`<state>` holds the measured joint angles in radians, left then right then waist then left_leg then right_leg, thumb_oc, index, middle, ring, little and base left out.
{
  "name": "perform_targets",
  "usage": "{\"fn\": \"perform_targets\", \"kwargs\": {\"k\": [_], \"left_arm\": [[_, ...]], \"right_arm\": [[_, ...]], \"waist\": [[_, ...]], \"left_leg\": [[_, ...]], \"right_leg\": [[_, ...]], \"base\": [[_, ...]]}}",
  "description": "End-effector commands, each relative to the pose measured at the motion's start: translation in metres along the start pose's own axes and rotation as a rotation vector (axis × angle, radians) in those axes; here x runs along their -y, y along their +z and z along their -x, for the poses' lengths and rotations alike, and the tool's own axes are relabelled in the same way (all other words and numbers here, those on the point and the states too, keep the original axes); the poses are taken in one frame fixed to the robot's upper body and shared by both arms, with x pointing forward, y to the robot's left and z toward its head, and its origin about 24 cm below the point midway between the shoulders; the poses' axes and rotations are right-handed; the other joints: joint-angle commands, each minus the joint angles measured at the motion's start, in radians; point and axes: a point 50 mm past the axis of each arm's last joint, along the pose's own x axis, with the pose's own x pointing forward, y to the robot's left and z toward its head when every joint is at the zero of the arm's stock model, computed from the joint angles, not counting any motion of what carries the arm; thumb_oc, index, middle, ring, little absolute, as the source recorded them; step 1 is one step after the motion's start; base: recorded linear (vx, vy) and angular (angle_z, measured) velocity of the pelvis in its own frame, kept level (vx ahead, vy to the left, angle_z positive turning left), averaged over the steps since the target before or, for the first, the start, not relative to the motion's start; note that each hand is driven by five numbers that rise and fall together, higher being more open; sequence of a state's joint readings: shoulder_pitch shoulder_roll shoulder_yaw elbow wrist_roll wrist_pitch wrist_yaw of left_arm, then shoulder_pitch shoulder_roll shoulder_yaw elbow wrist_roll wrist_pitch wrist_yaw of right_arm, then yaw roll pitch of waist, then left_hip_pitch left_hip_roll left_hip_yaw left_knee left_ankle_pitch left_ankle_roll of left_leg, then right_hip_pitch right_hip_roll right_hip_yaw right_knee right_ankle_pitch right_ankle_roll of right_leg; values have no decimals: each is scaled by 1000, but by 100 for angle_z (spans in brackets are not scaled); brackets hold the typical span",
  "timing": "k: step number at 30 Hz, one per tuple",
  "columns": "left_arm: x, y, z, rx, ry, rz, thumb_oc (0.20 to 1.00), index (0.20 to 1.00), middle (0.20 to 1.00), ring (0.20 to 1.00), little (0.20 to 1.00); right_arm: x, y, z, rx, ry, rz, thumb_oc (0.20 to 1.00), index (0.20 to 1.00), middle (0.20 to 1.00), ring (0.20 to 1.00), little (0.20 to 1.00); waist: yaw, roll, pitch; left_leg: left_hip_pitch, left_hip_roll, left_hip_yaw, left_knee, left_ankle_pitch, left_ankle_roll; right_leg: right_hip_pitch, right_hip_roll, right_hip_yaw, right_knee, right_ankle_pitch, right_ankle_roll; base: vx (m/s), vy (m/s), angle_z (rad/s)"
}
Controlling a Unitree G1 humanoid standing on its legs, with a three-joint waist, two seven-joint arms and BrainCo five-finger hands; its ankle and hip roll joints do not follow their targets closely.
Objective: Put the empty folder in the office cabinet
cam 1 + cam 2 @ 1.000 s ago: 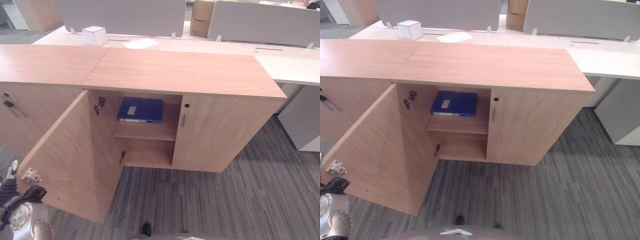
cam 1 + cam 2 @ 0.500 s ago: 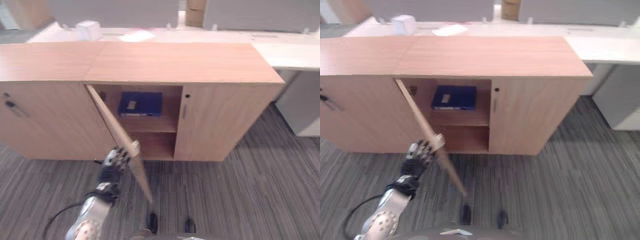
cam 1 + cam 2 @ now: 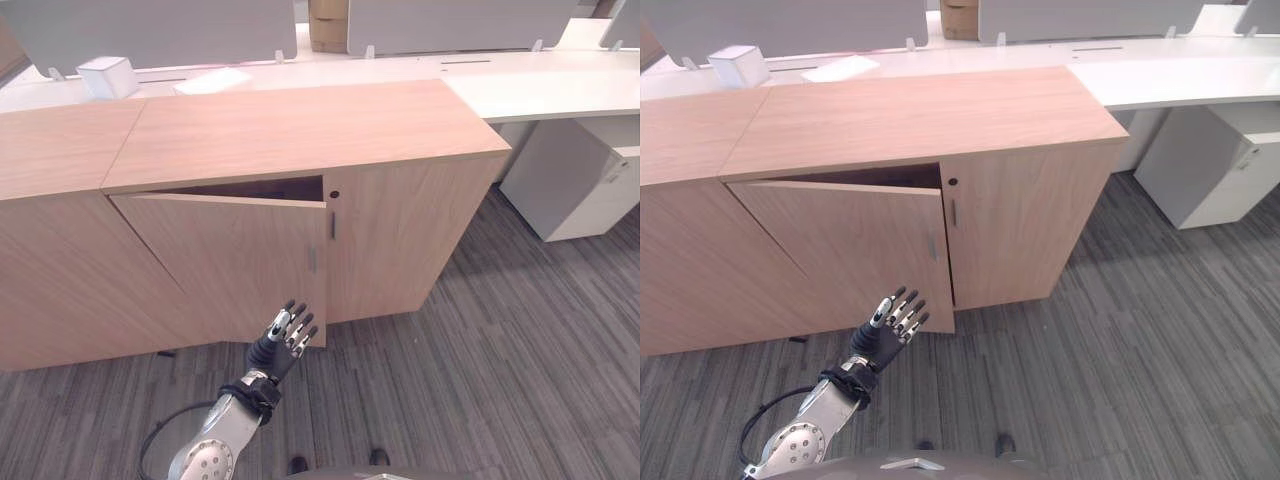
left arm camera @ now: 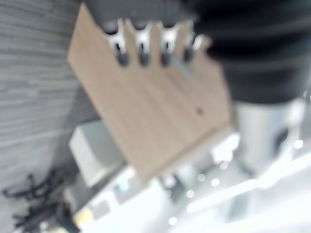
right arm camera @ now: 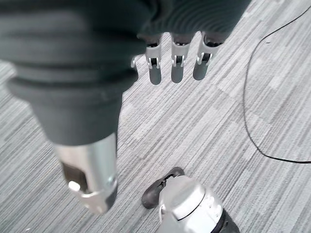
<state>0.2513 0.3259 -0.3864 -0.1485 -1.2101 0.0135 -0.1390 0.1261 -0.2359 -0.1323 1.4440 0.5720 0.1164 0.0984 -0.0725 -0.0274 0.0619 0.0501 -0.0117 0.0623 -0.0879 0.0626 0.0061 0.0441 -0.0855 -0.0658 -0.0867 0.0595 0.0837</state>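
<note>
The left hand point(image 3: 283, 336) was held up in front of the office cabinet point(image 3: 300, 130), its fingers point(image 3: 295, 318) straight and spread, holding nothing, before the lower part of the cabinet door point(image 3: 235, 255), near its free edge. The door was almost closed, with a thin dark gap left at its top edge. The folder could not be seen; it was most likely inside, behind the door. The right hand point(image 5: 175, 60) hung down over the floor point(image 5: 194, 136) with its fingers loose and empty. To finish well, the left hand should lay flat fingers on the door near its free edge, by the small handle point(image 3: 311, 259), and push softly and straight until the door sat even with the door beside it.
</note>
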Motion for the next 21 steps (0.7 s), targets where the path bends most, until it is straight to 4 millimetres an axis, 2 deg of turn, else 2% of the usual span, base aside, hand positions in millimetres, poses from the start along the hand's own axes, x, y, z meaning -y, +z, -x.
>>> {"fn": "perform_targets", "kwargs": {"k": [1,3,4,5,6,7,8,9,10,11,12,13,14,15,16,17,18,19,20,21], "left_arm": [[-5,23,-3,138,42,-78,1000,1000,1000,1000,1000],[-27,23,5,130,166,-164,1000,1000,1000,1000,1000],[-27,23,5,130,166,-164,1000,1000,1000,1000,1000],[-42,25,10,121,254,-244,1000,1000,1000,1000,1000],[-83,29,31,82,505,-480,1000,1000,1000,1000,1000],[-100,28,41,49,622,-564,1000,1000,1000,1000,1000],[-100,28,40,50,622,-565,1000,1000,1000,1000,1000],[-131,15,58,-94,771,-643,1000,1000,1000,1000,1000],[-131,15,58,-92,770,-644,1000,1000,1000,1000,1000],[-145,3,71,-200,822,-639,1000,1000,1000,1000,1000],[-145,3,71,-199,820,-640,1000,1000,1000,1000,1000],[-168,-18,96,-383,922,-644,1000,1000,1000,1000,1000],[-187,-50,133,-655,1049,-628,1000,1000,1000,1000,1000],[-190,-62,151,-755,1107,-592,1000,1000,1000,1000,1000],[-190,-62,150,-753,1106,-593,1000,1000,1000,1000,1000],[-189,-79,180,-909,1174,-545,1000,1000,1000,1000,1000],[-189,-79,180,-909,1174,-545,1000,1000,1000,1000,1000],[-187,-86,193,-961,1204,-508,1000,1000,1000,1000,1000],[-187,-86,193,-961,1204,-508,1000,1000,1000,1000,1000],[-184,-93,203,-1009,1208,-487,1000,1000,1000,1000,1000]], "right_arm": [[3,17,2,28,-42,-33,1000,1000,1000,1000,1000],[3,17,2,36,-49,-33,1000,1000,1000,1000,1000],[3,17,2,36,-49,-33,1000,1000,1000,1000,1000],[1,18,2,41,-50,-32,1000,1000,1000,1000,1000],[-2,19,1,53,-60,-50,1000,1000,1000,1000,1000],[-3,20,1,58,-68,-62,1000,1000,1000,1000,1000],[-3,20,1,59,-67,-62,1000,1000,1000,1000,1000],[-7,22,1,66,-66,-79,1000,1000,1000,1000,1000],[-7,22,1,67,-66,-80,1000,1000,1000,1000,1000],[-7,25,1,69,-70,-83,1000,1000,1000,1000,1000],[-7,25,1,70,-69,-83,1000,1000,1000,1000,1000],[-7,31,2,82,-72,-70,1000,1000,1000,1000,1000],[-9,34,2,79,-74,-39,1000,1000,1000,1000,1000],[-9,34,2,76,-75,-23,1000,1000,1000,1000,1000],[-10,35,2,77,-74,-23,1000,1000,1000,1000,1000],[-10,37,3,69,-82,22,1000,1000,1000,1000,1000],[-10,37,3,69,-82,22,1000,1000,1000,1000,1000],[-11,38,3,69,-86,33,1000,1000,1000,1000,1000],[-11,38,3,69,-86,33,1000,1000,1000,1000,1000],[-12,39,3,74,-85,39,1000,1000,1000,1000,1000]], "waist": [[-4,-2,-8],[1,-2,-10],[1,-2,-10],[3,-1,-11],[11,-3,-15],[17,-5,-19],[16,-5,-18],[20,-5,-21],[20,-4,-20],[21,-1,-21],[21,0,-20],[19,6,-24],[13,10,-31],[11,12,-35],[11,13,-33],[8,17,-43],[7,18,-43],[8,20,-50],[8,20,-50],[8,23,-55]], "left_leg": [[25,53,1,1,-134,-46],[26,53,1,1,-133,-46],[26,53,1,1,-133,-46],[26,54,1,1,-131,-46],[28,54,0,1,-130,-46],[28,53,-3,1,-128,-46],[29,53,-4,1,-128,-46],[28,54,-7,1,-125,-46],[28,54,-7,1,-125,-46],[29,54,-8,1,-123,-45],[30,54,-9,1,-124,-45],[31,54,-7,1,-121,-45],[34,54,-4,1,-120,-44],[34,54,-3,1,-121,-44],[35,54,-4,1,-121,-44],[39,53,-1,1,-123,-44],[39,54,-1,1,-123,-44],[43,53,0,1,-126,-44],[43,53,0,1,-126,-44],[47,53,1,1,-127,-44]], "right_leg": [[12,27,-8,3,-61,33],[13,28,-9,4,-62,31],[13,28,-9,4,-62,31],[13,29,-9,5,-63,30],[16,29,-12,7,-63,27],[18,29,-14,7,-63,25],[19,29,-14,7,-64,25],[19,30,-18,9,-67,24],[20,30,-19,9,-67,24],[18,32,-19,13,-69,23],[19,32,-19,13,-70,23],[18,32,-20,18,-72,21],[17,32,-20,24,-72,20],[17,32,-20,25,-73,19],[18,32,-20,25,-73,19],[18,31,-20,30,-75,16],[18,32,-20,30,-76,16],[20,32,-19,30,-77,15],[20,32,-19,30,-77,15],[24,31,-19,31,-78,14]], "base": [[0,0,0],[0,0,0],[0,0,0],[0,0,0],[4,-35,0],[0,0,0],[0,0,0],[0,0,0],[-23,-9,3],[-9,2,8],[-26,12,9],[0,0,0],[-36,30,4],[0,0,0],[0,0,0],[2,21,-3],[18,31,3],[16,10,9],[20,19,3],[0,0,0]]}}
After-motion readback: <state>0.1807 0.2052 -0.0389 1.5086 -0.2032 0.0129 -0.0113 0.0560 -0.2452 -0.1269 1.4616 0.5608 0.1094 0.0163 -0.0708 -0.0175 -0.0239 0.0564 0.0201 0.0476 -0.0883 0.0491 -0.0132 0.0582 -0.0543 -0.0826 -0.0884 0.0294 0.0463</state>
